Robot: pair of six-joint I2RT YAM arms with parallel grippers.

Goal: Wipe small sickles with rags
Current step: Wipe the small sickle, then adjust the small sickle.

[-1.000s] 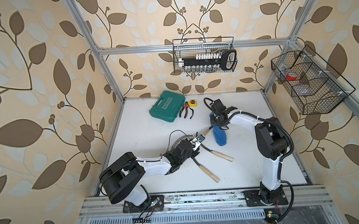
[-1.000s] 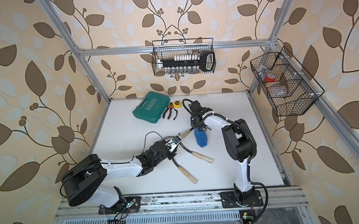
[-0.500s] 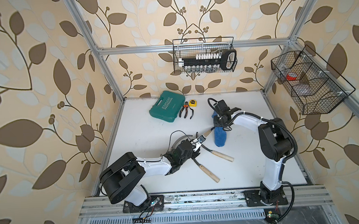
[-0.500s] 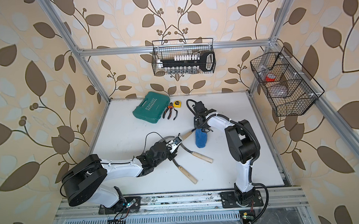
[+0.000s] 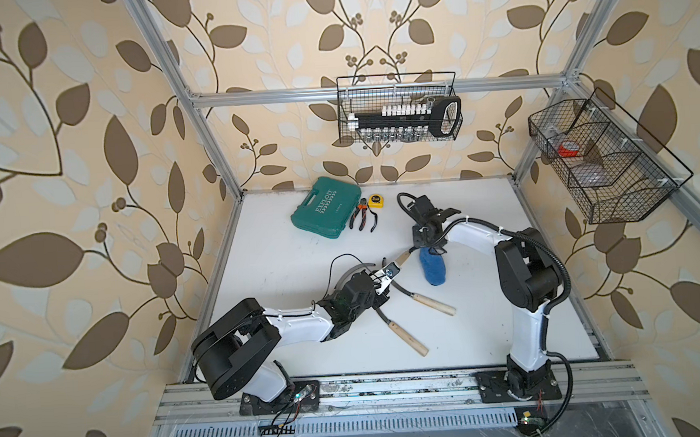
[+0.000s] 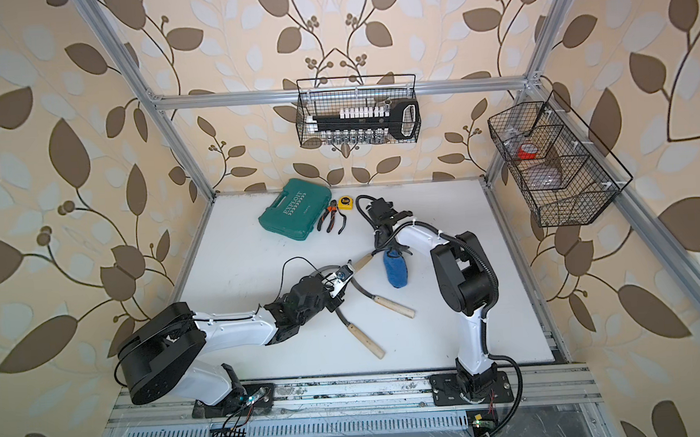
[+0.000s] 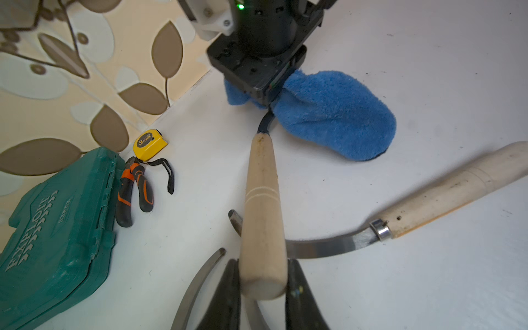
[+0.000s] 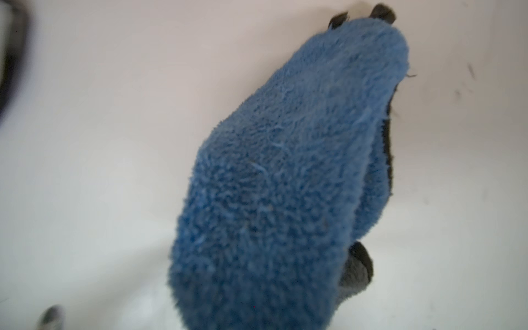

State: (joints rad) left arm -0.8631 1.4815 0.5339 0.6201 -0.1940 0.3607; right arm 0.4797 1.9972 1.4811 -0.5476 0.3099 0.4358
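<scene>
My left gripper (image 5: 385, 277) is shut on the pale wooden handle of one small sickle (image 7: 263, 214), whose end sits between both dark fingers (image 7: 233, 274). Its blade runs into the blue fluffy rag (image 5: 432, 266), which hides most of the blade. My right gripper (image 5: 427, 244) points down and is shut on the rag's far end (image 7: 337, 117); the rag (image 8: 285, 185) fills the right wrist view and covers the jaws. Two more sickles (image 5: 432, 304) (image 5: 410, 340) lie on the white table beside the left wrist. Another curved blade (image 5: 353, 271) shows behind the left wrist.
A teal tool case (image 5: 326, 207), orange-and-black pliers (image 5: 363, 218) and a yellow tape measure (image 5: 375, 200) lie at the back of the table. A wire basket (image 5: 400, 108) hangs on the back wall and another wire basket (image 5: 603, 162) on the right wall.
The right arm's elbow swung out to the right and came back. The rag stays wrapped on the blade, and the held sickle and the left arm have hardly moved.
</scene>
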